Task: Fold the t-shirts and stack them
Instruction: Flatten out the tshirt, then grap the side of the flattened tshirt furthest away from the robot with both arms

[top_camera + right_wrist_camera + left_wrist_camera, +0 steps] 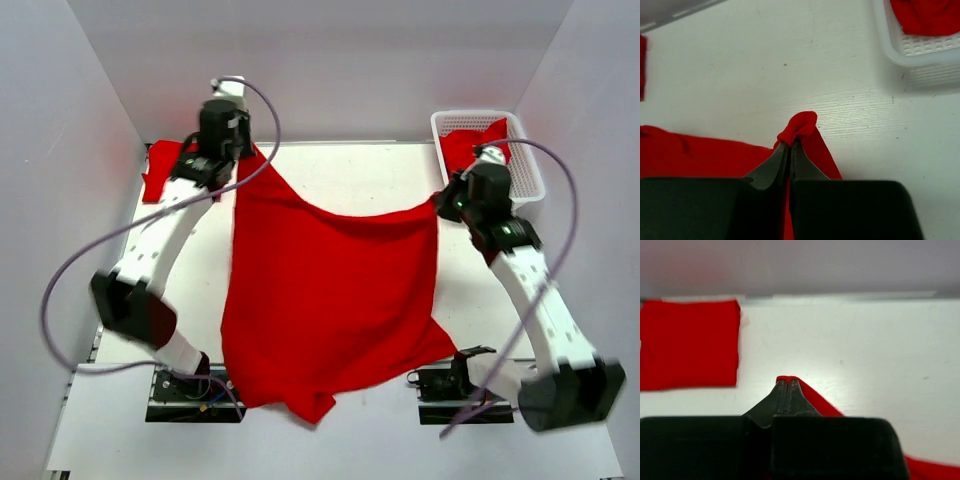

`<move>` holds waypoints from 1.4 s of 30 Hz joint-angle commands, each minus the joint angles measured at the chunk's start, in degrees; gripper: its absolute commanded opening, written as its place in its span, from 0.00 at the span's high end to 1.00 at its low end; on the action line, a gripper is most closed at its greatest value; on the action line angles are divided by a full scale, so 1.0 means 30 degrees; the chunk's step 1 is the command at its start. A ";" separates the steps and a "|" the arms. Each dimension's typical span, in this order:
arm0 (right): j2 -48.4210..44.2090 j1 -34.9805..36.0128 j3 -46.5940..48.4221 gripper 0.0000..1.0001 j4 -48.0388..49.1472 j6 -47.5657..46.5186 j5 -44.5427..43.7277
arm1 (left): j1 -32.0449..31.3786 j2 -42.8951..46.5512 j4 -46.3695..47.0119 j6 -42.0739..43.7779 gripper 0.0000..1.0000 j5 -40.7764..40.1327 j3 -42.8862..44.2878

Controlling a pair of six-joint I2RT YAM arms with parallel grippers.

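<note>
A red t-shirt hangs spread between my two grippers above the table, its lower part draping over the near edge. My left gripper is shut on its far left corner, seen in the left wrist view with a red edge poking out. My right gripper is shut on the far right corner; a bunched red fold sticks out past the fingertips. A folded red t-shirt lies at the far left, also in the left wrist view. More red cloth sits in the basket.
A white mesh basket stands at the far right corner, its rim showing in the right wrist view. White walls enclose the table on the left, back and right. The arm bases sit at the near edge.
</note>
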State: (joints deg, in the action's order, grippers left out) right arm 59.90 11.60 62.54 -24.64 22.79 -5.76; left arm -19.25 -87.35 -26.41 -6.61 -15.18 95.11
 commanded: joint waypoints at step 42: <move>2.2838 -0.1521 1.7533 1.00 0.0744 -0.1178 -0.0688 | 0.3397 -0.4580 0.2828 -0.4239 1.00 0.4708 -0.3626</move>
State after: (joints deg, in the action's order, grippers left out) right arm 132.00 7.29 115.02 -21.98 21.04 -8.91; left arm -8.60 -110.87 -18.06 -15.38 -2.24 88.62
